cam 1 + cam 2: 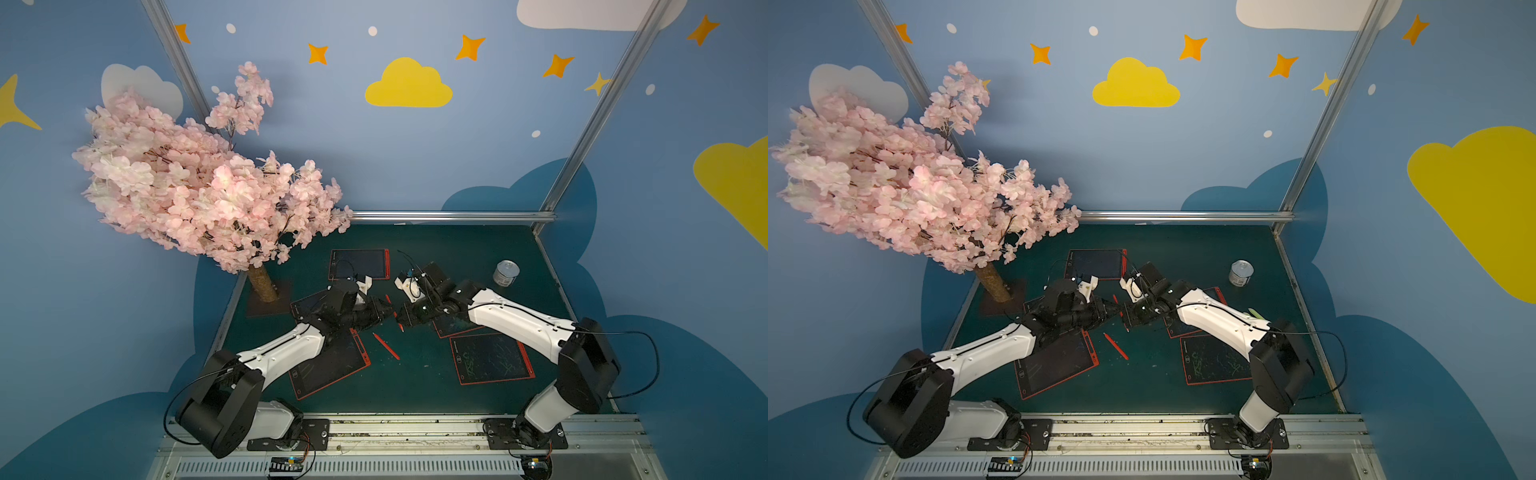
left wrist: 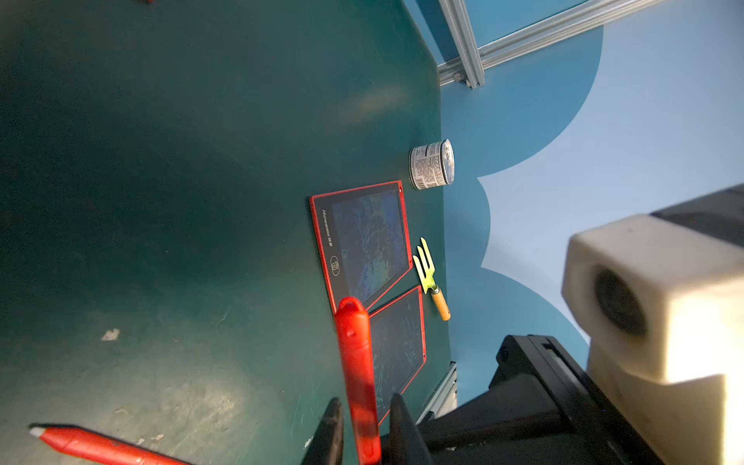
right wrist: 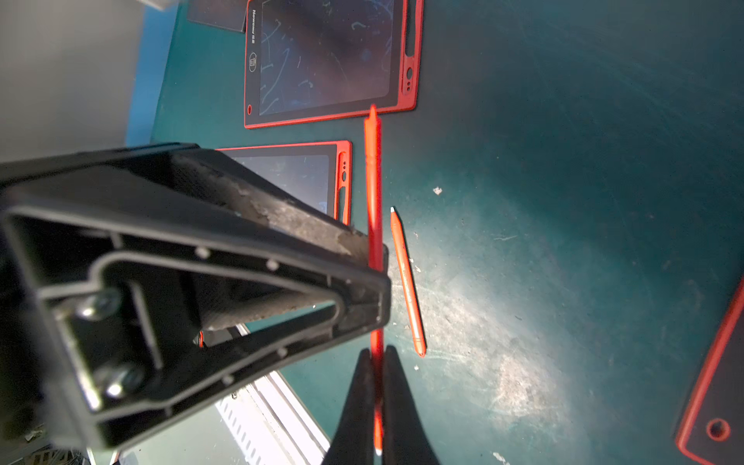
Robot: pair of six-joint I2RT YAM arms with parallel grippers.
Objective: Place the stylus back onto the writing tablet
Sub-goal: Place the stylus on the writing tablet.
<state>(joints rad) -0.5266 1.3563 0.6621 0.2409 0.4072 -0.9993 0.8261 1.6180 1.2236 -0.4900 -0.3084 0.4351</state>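
Note:
Above the middle of the table my right gripper [image 1: 400, 319] [image 3: 377, 352] is shut on a red stylus [image 1: 395, 314] [image 3: 373, 181]. The left gripper [image 1: 390, 311] [image 2: 366, 400] meets it tip to tip. Its fingers stand on either side of the same stylus [image 2: 356, 362], narrow gaps showing, so it is open. A second red stylus [image 1: 386, 345] [image 3: 407, 282] lies on the mat below. Several red-framed writing tablets lie around: one at the back [image 1: 360, 264], one front left [image 1: 332, 365], one front right [image 1: 492, 358]. Two more are partly hidden under the arms.
A tin can [image 1: 506, 273] [image 2: 431, 164] stands at the back right. A small yellow garden fork [image 2: 428, 277] lies near the right edge beside two tablets [image 2: 362, 241]. A pink blossom tree [image 1: 199, 187] overhangs the back left corner.

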